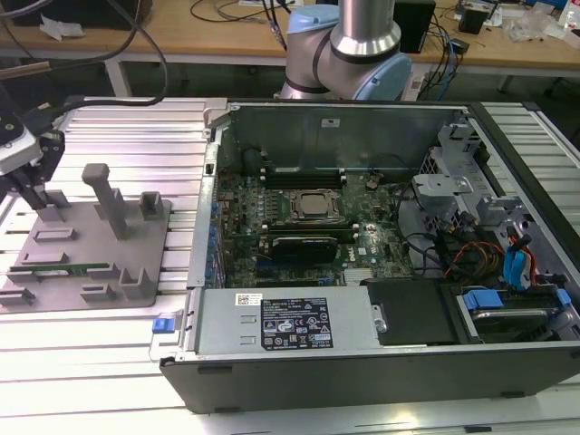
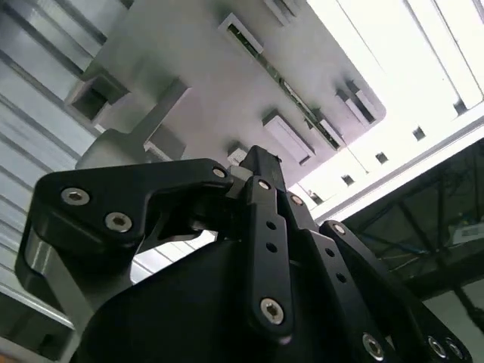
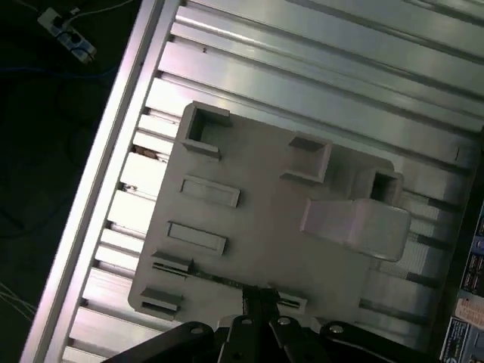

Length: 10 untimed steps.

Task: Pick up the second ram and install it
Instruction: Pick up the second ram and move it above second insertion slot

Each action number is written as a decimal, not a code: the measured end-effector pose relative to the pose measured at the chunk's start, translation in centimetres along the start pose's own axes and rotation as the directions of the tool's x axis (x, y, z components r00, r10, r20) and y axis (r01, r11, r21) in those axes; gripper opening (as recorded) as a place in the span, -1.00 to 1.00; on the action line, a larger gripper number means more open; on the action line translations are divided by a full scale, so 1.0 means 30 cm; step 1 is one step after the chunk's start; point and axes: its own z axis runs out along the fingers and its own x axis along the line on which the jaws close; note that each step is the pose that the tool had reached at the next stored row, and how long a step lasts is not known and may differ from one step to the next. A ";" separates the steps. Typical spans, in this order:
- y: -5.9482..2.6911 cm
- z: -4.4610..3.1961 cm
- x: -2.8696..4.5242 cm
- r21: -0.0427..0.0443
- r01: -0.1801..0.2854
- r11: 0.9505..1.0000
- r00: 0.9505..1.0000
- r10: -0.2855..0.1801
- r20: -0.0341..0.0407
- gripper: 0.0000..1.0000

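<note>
- Fingers (image 2: 257,170) of black metal are taking up the lower half of the second wrist view. Their tips are looking pressed together, with nothing between them.
- In the first wrist view the same tips (image 3: 253,296) are poking up from the bottom edge, lining up with a thin strip on the grey plate (image 3: 257,212).
- That strip is the memory stick (image 3: 212,276), the green one. It is lying flat in a slot near the plate's edge, and the tips are not touching it.
- In the exterior view the fingers (image 1: 36,188) are hanging at the far left of the frame, over the upper left part of the grey plate (image 1: 91,237).
- The memory stick (image 1: 86,268) is resting lower down, at the lower left of that frame, apart from the tips.
- A tall grey post (image 1: 111,201) is standing on the plate, right of the fingers.
- The ribbed metal desk (image 1: 118,136) is carrying the plate and an open computer case (image 1: 362,367), which is sitting in the middle and right of the frame.
- Inside the case a processor socket (image 1: 317,207) is showing, with a black card (image 1: 313,245) just below it.
</note>
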 end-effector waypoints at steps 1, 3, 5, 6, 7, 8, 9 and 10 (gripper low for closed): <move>0.000 0.000 0.000 -0.001 0.032 1.000 0.999 -0.032 -0.001 -0.84; 0.000 0.002 0.000 -0.003 0.117 0.993 0.993 -0.117 -0.005 -0.84; 0.000 0.003 0.000 -0.004 0.161 0.987 0.987 -0.161 -0.007 -0.84; 0.000 0.003 0.000 -0.005 0.194 0.981 0.981 -0.194 -0.008 -0.84; 0.000 0.004 0.000 -0.006 0.212 0.977 0.977 -0.212 -0.009 -0.84; 0.000 0.004 0.000 -0.006 0.232 0.973 0.973 -0.232 -0.010 -0.84; 0.000 0.005 0.000 -0.008 0.279 0.960 0.960 -0.279 -0.012 -0.84; 0.000 0.006 0.000 -0.009 0.320 0.947 0.947 -0.320 -0.013 -0.84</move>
